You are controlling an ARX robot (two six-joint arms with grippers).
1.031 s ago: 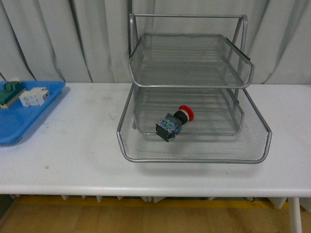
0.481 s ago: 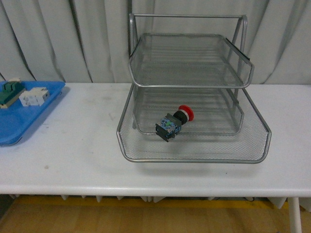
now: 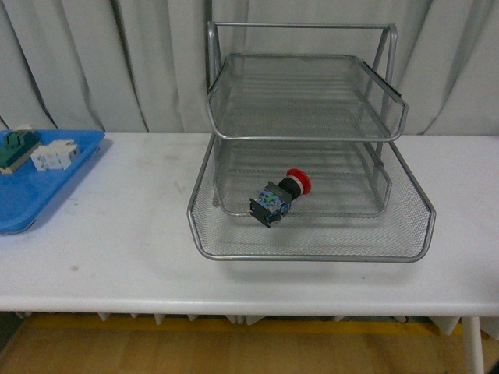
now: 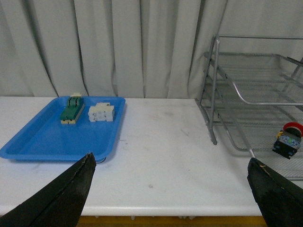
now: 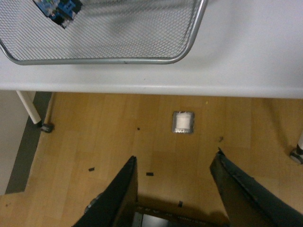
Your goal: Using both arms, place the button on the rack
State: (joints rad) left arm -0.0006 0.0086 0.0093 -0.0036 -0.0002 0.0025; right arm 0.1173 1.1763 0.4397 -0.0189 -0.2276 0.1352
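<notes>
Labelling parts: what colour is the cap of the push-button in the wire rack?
Red. The black-bodied button's round cap shows best in front view.

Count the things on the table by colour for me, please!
Red and black: 1, the button
Silver: 1, the rack
Blue: 1, the tray
Green and cream: 1, the block
White: 1, the part
Total: 5
</notes>
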